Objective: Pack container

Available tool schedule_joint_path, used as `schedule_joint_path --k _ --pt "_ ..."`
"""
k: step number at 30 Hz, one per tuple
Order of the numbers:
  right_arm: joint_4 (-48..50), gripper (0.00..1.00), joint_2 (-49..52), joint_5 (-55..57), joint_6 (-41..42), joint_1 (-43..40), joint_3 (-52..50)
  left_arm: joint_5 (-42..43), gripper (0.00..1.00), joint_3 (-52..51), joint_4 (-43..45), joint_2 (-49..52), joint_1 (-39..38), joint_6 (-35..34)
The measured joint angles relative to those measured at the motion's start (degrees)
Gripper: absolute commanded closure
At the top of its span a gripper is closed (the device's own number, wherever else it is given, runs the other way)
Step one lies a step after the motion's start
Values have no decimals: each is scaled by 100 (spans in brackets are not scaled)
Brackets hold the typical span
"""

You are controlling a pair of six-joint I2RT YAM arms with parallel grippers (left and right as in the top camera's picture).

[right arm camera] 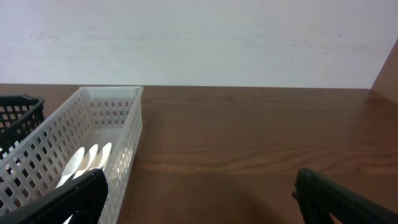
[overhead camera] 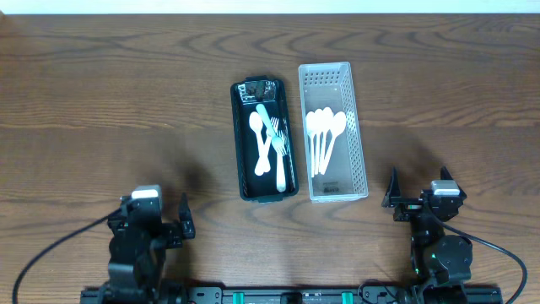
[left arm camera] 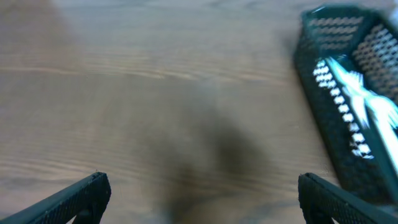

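The left gripper [overhead camera: 157, 221] is spread wide and holds nothing, well above the table [overhead camera: 101, 101]. The right gripper [overhead camera: 419, 199] is spread wide too, also empty. Further back between them, a black basket [overhead camera: 239, 143] with white cutlery [overhead camera: 268, 143] stands just beside a white basket [overhead camera: 361, 143] with spoons [overhead camera: 323, 133].

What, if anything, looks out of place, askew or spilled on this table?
Nothing is spilled or damaged. The only untidy spot is the black tray, where the white cutlery lies crossed over itself; the spoons in the white basket fan out neatly from their handles.
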Motion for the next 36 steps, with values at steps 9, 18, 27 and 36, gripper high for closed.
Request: schedule_joint_path --k 9,18,27,36 --pt "0 1 -4 -2 0 0 0 205 2 -1593 3250 -656 2 608" --pt "0 1 -4 -4 0 0 0 208 2 -2251 3858 -654 7 1032" --pt "0 1 -4 -4 0 0 0 208 2 -2201 3773 -654 9 1045" --pt "0 1 -4 -4 -2 0 0 208 2 -2201 3773 -654 9 1047"
